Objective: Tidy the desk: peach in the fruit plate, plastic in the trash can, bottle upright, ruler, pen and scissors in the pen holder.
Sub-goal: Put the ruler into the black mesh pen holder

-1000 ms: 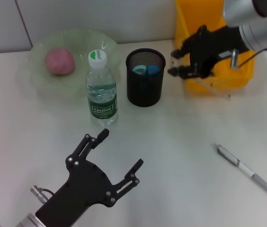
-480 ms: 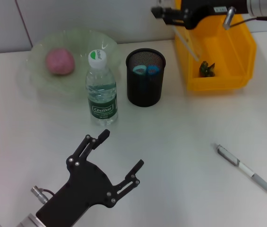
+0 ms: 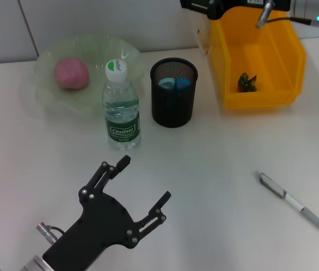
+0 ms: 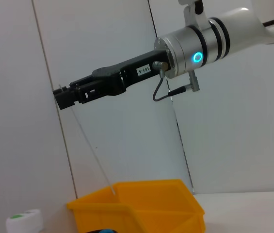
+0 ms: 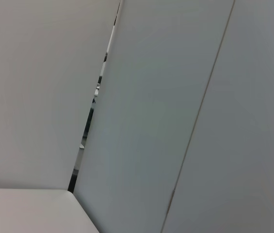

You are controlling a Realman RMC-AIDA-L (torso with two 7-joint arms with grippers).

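Clear plastic made up the ruler (image 4: 89, 145), which hung tilted from the right claw (image 4: 61, 97) high above the far edge of the counter (image 3: 215, 169), its lower end near the yellow trash can (image 3: 261, 62); the claw was clenched on the ruler's top end, probably so it could be carried over and dropped end-first into the black mesh pen holder (image 3: 173, 93). Blue scissor handles (image 3: 174, 83) already showed inside that holder. Beside it, the bottle (image 3: 121, 107) stood upright, the peach (image 3: 71, 73) lay in the fruit plate (image 3: 91, 48), and crumpled plastic (image 3: 247, 82) sat in the trash can. Only 1 pen (image 3: 295, 202) lay loose near the right edge. Near the front edge, the left claw (image 3: 142, 183) rested idle, fingers spread.
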